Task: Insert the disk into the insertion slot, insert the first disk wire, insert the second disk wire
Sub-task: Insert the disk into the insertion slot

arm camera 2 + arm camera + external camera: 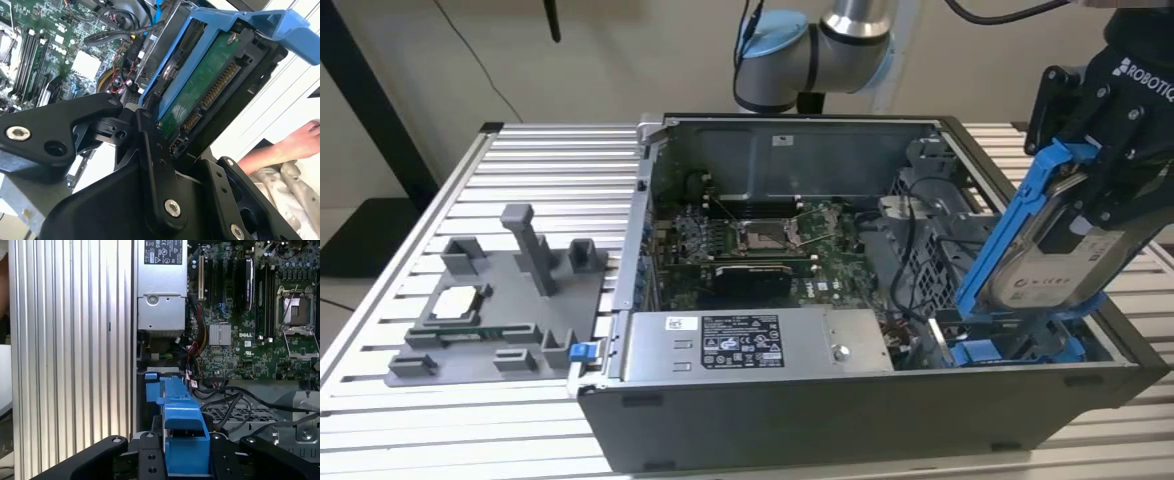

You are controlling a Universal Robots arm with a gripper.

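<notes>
Exterior view, gripper: The gripper [1105,195] is clamped on the disk [1051,255] by its blue carrier, holding it steeply tilted over the open computer case [854,425] at the exterior view's right.
Exterior view, slot: The disk's lower end meets the insertion slot [1014,348] in the case's corner, near the power-supply box [747,345]. It is not seated.
Second wrist view, grip: Black fingers [150,150] press the carrier from both sides, the drive's green board facing the camera. A person's hand [295,145] rests beyond the case.
First wrist view, bay: The carrier's blue end stands between the fingers, with loose cables [225,400] near it and the motherboard [250,315] beyond.
Risk: At this tilt the carrier could jam on the rails or pinch the nearby cables if driven down unsquared.
Hidden: The carrier covers the slot's mouth. Whether disk and rails touch cannot be told. The exterior view cuts off the gripper's top.
</notes>
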